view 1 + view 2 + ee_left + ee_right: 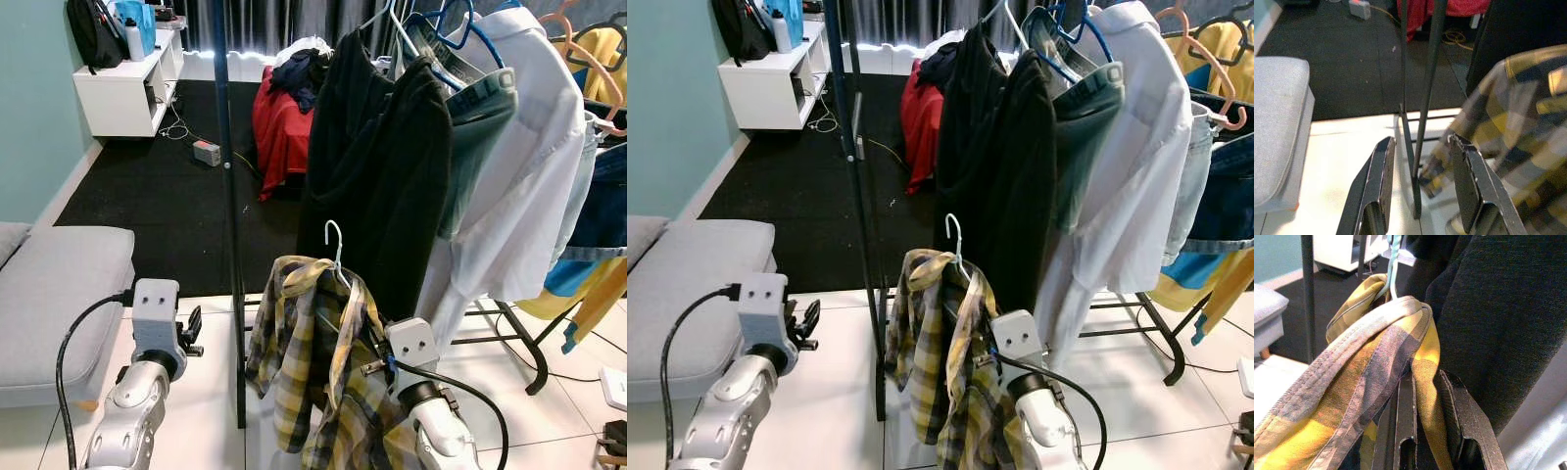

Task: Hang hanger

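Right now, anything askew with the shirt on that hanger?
Yes. The plaid shirt sits bunched and lopsided on the white hanger, collar crumpled at the hook. The right pincer pinches shirt fabric.

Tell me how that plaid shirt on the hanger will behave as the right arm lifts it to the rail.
The plaid shirt hangs in loose folds, so it will probably swing and sag. The right gripper seems shut on fabric, which may slip. The hanger's thin hook looks light and could tilt, since the shirt bunches unevenly.

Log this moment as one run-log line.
right claw: shut on plaid shirt, hanger below rack | left claw: open, idle | hanger: not yet hung
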Controlling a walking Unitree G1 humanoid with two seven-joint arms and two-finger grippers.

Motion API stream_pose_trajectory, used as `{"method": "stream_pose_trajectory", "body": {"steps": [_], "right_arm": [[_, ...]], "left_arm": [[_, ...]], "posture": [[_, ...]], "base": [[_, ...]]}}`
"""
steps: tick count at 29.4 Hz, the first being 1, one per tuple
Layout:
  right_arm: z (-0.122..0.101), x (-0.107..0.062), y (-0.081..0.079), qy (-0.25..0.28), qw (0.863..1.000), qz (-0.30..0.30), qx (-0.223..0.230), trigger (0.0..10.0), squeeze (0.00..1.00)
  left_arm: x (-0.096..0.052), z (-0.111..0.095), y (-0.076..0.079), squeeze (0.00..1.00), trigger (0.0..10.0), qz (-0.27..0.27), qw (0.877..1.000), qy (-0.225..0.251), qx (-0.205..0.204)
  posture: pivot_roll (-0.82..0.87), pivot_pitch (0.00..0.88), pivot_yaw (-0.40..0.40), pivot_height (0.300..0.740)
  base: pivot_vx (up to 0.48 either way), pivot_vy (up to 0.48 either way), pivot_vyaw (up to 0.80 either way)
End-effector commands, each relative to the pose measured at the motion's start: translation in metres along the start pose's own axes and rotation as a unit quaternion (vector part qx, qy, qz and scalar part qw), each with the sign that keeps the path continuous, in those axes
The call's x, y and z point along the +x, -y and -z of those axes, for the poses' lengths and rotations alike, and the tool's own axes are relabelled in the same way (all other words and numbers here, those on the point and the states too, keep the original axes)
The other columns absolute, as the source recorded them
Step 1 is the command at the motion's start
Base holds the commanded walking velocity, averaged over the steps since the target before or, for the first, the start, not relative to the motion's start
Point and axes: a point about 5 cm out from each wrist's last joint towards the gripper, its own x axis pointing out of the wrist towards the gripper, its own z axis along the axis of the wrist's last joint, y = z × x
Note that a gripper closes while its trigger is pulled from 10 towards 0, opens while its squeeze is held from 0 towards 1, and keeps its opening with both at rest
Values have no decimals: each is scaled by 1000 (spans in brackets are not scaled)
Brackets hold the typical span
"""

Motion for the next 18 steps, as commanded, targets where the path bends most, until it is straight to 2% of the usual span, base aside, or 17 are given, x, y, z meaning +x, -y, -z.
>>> {"method": "stream_pose_trajectory", "body": {"steps": [1, 2, 3, 6, 12, 18], "right_arm": [[0, 0, 5, -3, 1000, 19, 9, 10000, 0], [0, 0, 5, -3, 1000, 19, 9, 10000, 0], [7, -3, 9, -33, 997, 41, 49, 10000, 0], [12, -4, 10, -48, 995, 52, 70, 10000, 0], [13, -3, 8, -54, 994, 52, 76, 10000, 0], [13, 3, 1, -58, 994, 45, 83, 10000, 0]], "left_arm": [[1, 2, 7, 0, 10000, 6, 1000, 2, 9], [1, 2, 7, 0, 10000, 6, 1000, 2, 9], [1, 5, 17, 0, 10000, 13, 1000, -5, 12], [-1, 9, 22, 0, 10000, 12, 1000, -10, 15], [-2, 9, 22, 0, 10000, 10, 1000, -8, 19], [-3, 9, 9, 0, 10000, 2, 1000, -16, 21]], "posture": [[25, 157, -37, 740], [25, 157, -37, 740], [31, 146, -32, 740], [31, 146, -32, 740], [49, 142, -35, 740], [58, 132, -25, 740]], "base": [[0, 0, 0], [0, 0, 0], [0, 0, 0], [0, 0, 0], [0, 0, 0], [0, 0, 0]]}}
